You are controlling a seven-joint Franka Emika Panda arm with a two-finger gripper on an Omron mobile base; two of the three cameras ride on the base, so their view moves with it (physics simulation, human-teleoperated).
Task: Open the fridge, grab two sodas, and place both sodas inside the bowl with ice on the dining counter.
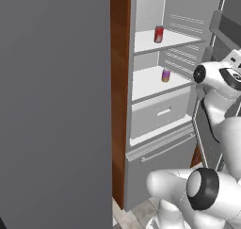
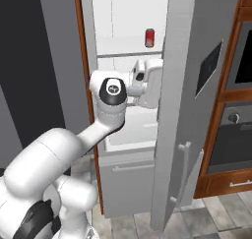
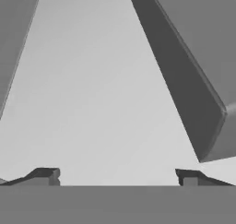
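Tool [image 3: 117,176] spread wide, empty, at open fridge [image 1: 155,96] door's inner side; door edge [image 3: 193,89] close alongside

Even, shadowless, slightly soft rendering

Brown wooden cabinets [image 2: 231,181], built-in oven [image 2: 236,119], tiled floor [image 2: 211,218]

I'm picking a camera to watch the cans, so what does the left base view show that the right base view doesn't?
Left base view alone: the purple-pink soda on the middle shelf.
Right base view alone: the open door's black dispenser panel and the oven beside it.
Both: the open fridge with the red soda on its upper shelf.
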